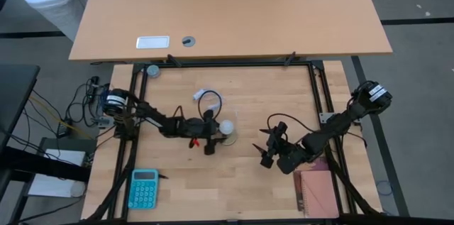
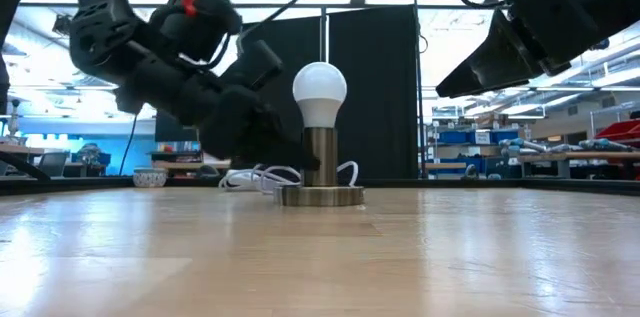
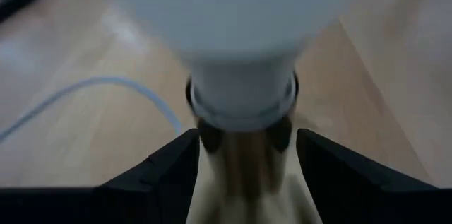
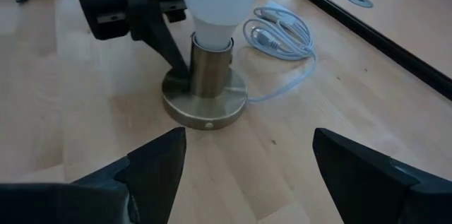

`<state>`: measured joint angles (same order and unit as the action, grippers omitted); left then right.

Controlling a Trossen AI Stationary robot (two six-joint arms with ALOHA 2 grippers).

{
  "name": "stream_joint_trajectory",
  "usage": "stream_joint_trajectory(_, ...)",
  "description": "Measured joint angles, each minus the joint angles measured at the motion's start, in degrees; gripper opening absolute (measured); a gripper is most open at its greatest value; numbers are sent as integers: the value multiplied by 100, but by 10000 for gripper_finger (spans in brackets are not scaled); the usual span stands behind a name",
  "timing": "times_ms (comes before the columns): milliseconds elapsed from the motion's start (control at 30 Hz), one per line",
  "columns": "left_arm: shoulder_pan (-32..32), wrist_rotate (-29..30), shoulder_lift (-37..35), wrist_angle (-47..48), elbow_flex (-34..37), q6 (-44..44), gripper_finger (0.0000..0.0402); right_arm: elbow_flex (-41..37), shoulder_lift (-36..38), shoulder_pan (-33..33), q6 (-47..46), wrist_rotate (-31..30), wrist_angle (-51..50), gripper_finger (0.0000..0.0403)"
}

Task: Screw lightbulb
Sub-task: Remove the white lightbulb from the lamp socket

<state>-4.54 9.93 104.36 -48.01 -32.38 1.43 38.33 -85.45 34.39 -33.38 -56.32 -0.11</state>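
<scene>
The lightbulb (image 2: 320, 94) stands mid-table in its brass socket (image 2: 320, 162), and there's bare wood all round: plenty of room toward the near edge, with the coiled white cable (image 4: 281, 34) lying just behind the base. It's a smooth white globe narrowing to a neck inside the socket collar, long axis upright, globe pointing up. The left gripper (image 3: 245, 164) sits low with its fingers either side of the socket stem, spread, not visibly clamped. The right gripper (image 4: 244, 164) hangs wide open, well apart, facing the lamp
</scene>
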Motion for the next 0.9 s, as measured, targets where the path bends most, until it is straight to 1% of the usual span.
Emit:
stream_joint_trajectory(200, 0, 13, -2, 31, -119, 94, 241, 0, 0, 118, 3, -161, -3, 309)
stream_joint_trajectory(467, -7, -15, -91, 921, -124, -334, 241, 0, 0, 243, -152, -202, -147, 309)
stream_joint_trajectory(633, -13, -91, -459, 1352, -106, -450, 241, 0, 0, 239, -157, -183, -171, 309)
stream_joint_trajectory(767, -13, -105, -852, 1403, -116, -448, 241, 0, 0, 191, -215, 72, -180, 309)
stream_joint_trajectory(900, -13, -122, -997, 1550, -114, -448, 241, -142, 2, 122, -290, 219, -160, 309)
